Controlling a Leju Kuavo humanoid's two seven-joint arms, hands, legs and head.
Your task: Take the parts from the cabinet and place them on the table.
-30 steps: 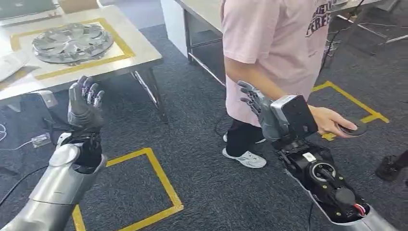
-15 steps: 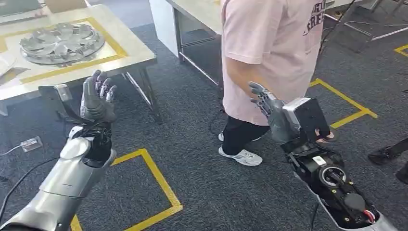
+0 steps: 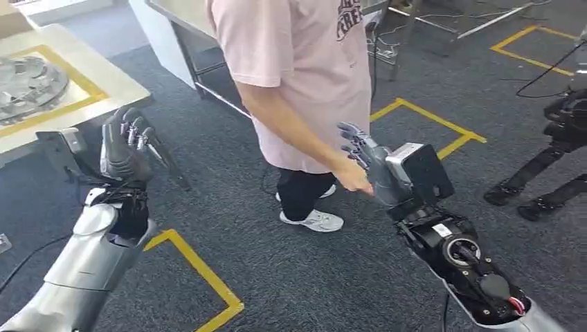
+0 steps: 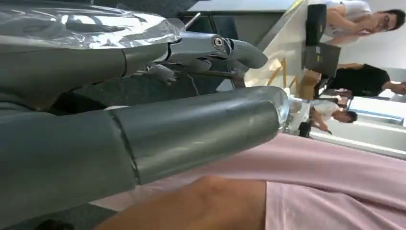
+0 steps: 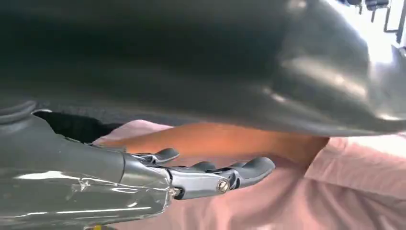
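Left hand: raised, fingers pointing up, holding nothing. Right hand: raised, fingers apart, holding nothing; a person's hand is just beyond it. Person in pink shirt: standing just beyond right hand. Part, silver disc: lying on table, beyond left hand.

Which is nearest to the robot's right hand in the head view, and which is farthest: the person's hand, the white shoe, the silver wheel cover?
From the right hand:
1. Person's hand, right beside it.
2. White shoe, on the carpet below.
3. Silver wheel cover, on the far-left table.
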